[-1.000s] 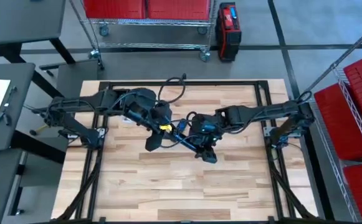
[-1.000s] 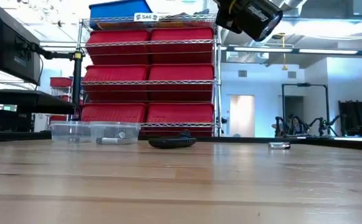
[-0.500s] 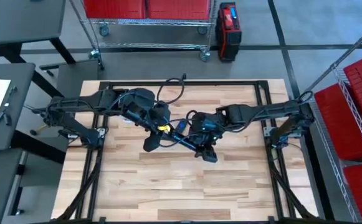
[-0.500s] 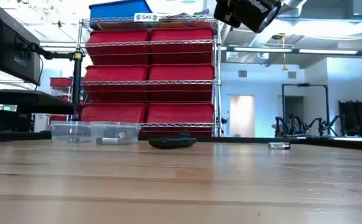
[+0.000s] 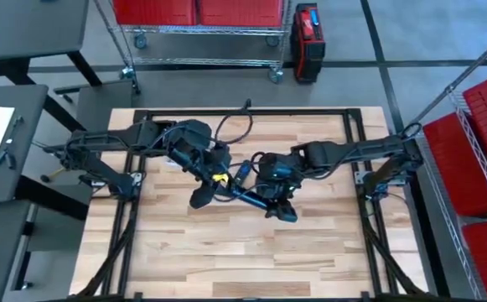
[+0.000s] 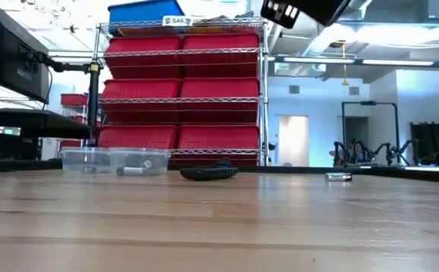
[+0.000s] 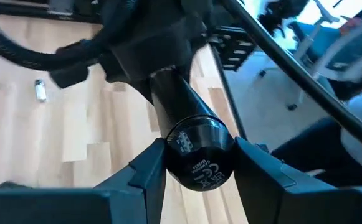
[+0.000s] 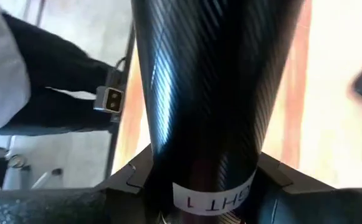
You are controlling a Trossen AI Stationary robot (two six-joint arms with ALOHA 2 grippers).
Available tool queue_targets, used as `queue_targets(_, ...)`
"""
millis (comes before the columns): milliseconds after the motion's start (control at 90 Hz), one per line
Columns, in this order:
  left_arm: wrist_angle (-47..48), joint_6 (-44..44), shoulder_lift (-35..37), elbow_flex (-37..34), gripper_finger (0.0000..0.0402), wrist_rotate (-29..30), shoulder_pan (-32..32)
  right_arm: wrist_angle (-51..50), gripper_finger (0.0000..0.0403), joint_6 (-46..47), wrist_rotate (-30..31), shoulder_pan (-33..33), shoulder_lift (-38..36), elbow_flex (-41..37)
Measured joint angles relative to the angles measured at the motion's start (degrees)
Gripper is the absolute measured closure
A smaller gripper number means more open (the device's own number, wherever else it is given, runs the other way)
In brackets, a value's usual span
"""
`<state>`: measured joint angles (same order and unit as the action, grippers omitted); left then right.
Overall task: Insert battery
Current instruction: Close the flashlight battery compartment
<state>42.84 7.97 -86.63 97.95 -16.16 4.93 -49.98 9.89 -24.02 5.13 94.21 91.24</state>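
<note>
over the pale wooden plank tabletop (image 5: 226, 243) both dark arms meet mid-air. the left gripper (image 7: 196, 163) has its fingers clamped on a black cylindrical flashlight (image 7: 187, 134); the right gripper (image 8: 196, 186) likewise grips its carbon-patterned body. a small silver battery (image 7: 40, 90) lies on the tabletop, apart.

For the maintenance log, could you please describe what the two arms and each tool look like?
Both arms are dark, jointed tubes with black cables looping over them. The left tool has a yellow spot nearby; the right tool sits near a blue accent. Each tool's fingers are dark and angular.
</note>
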Motion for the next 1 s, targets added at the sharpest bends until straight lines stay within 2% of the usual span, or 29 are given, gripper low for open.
queue_targets(222,0.1,-2.8,-0.5,0.0,0.0267,1.5,1.0,0.2,0.0265,2.2,-4.5,-0.5,0.0,0.0)
queue_targets(344,0.0,-2.8,-0.5,0.0,0.0267,2.7,1.1,0.9,0.0265,3.7,-5.5,-0.7,0.0,0.0)
queue_targets(456,-0.1,-3.0,-0.5,0.0,0.0267,6.5,1.8,0.6,0.0265,4.6,-6.2,-1.0,0.0,0.0)
queue_targets(633,-2.8,-3.6,-0.5,-0.1,0.0267,7.4,2.3,0.8,0.0265,4.6,-6.4,-1.0,0.0,0.0)
queue_targets(1000,-3.7,-12.4,-0.5,-0.1,0.0267,10.2,4.6,1.3,0.0265,8.2,-13.4,-1.7,0.0,0.0)
